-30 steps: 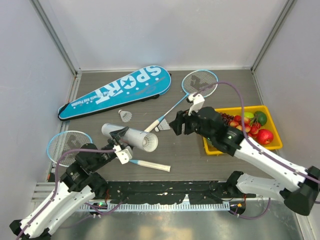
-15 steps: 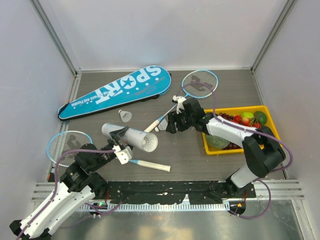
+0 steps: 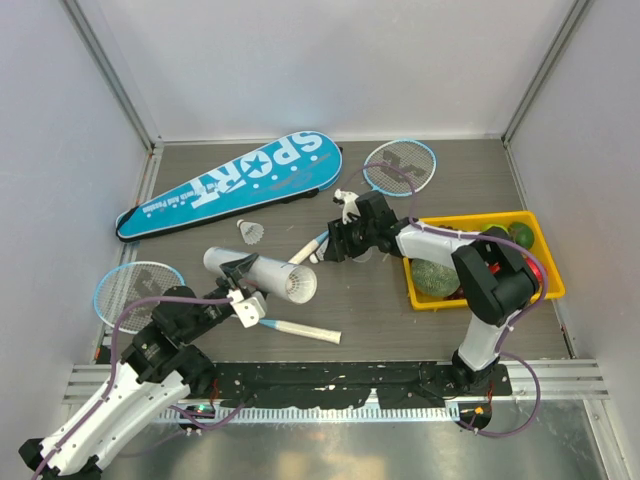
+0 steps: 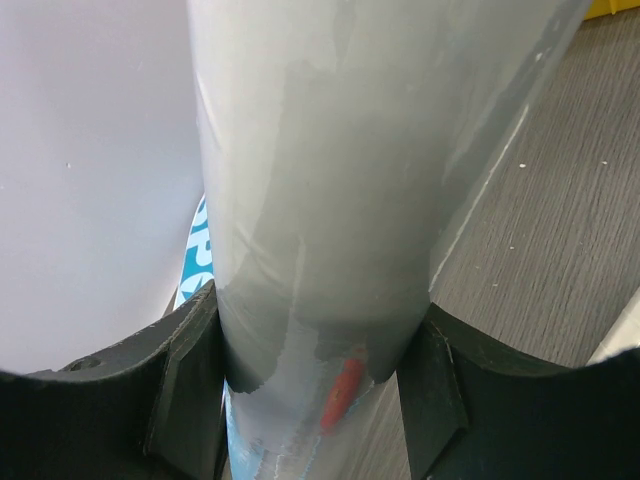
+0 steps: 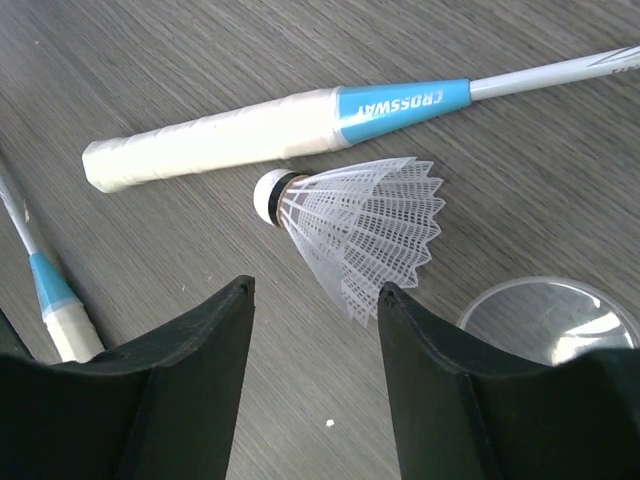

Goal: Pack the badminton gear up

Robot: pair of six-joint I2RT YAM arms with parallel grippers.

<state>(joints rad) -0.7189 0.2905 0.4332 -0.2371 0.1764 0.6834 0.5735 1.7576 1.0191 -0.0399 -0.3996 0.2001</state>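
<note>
My left gripper (image 3: 240, 280) is shut on the long white tube (image 3: 262, 274), which is held up above the table with its open end to the right; in the left wrist view the tube (image 4: 330, 170) fills the space between the fingers. My right gripper (image 3: 335, 245) is low and open. Its fingertips (image 5: 245, 285) are just short of a white shuttlecock (image 5: 360, 225) lying on its side, with nothing between the jaws. One racket (image 3: 398, 165) has its handle (image 5: 220, 140) beyond that shuttlecock. A second racket (image 3: 135, 292) lies at the left. Another shuttlecock (image 3: 250, 232) rests below the blue SPORT bag (image 3: 235, 180).
A yellow tray (image 3: 556, 282) of fruit sits at the right, partly under my right arm. A clear round lid (image 5: 550, 320) lies right of the right fingers. The second racket's handle (image 3: 300, 330) lies near the front edge. Grey walls close in the table.
My right gripper has come down beside the racket handle, with its jaws a little narrower. The left arm and tube have not moved.
</note>
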